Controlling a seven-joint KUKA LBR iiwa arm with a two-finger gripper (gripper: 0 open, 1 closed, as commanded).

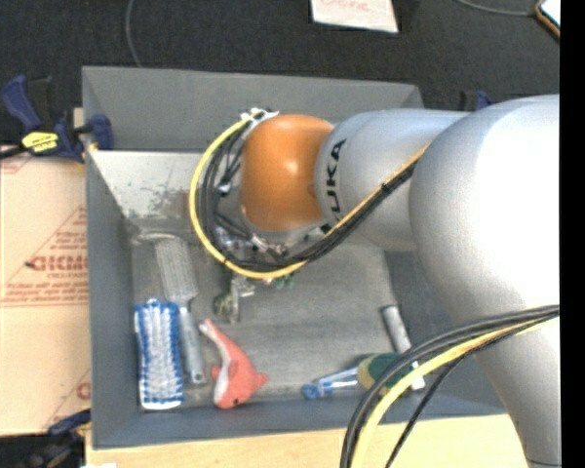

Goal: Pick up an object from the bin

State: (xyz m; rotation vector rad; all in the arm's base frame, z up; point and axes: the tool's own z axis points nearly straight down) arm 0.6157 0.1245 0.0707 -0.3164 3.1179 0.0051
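"While the arm comes in from the right, where's the gripper [232, 298]?" the first annotator asks.

"Under the orange wrist cover [283, 174], low over the bin [107, 261] floor, left of middle. Claw state: cannot tell, it's too small and too dark under the cables."

"Holding anything?"

"Nothing visible in it. Nearest thing is the orange-red fish-shaped toy [232, 373], lying just below the gripper in the view with its thin end pointing up toward it. Touching or apart, cannot tell."

"What else is close?"

"A clear-bristled brush [175, 269] just left of the gripper, lying lengthwise. A thin grey stick [191, 347] sits between the toy and a blue-and-white brush [159, 356], which is down in the near-left corner."

"Right side?"

"A short grey cylinder [395, 328] well apart from the gripper, near the arm. Below it, a blue-tipped tool with a green part [333, 383] along the near wall, partly under the yellow cable."
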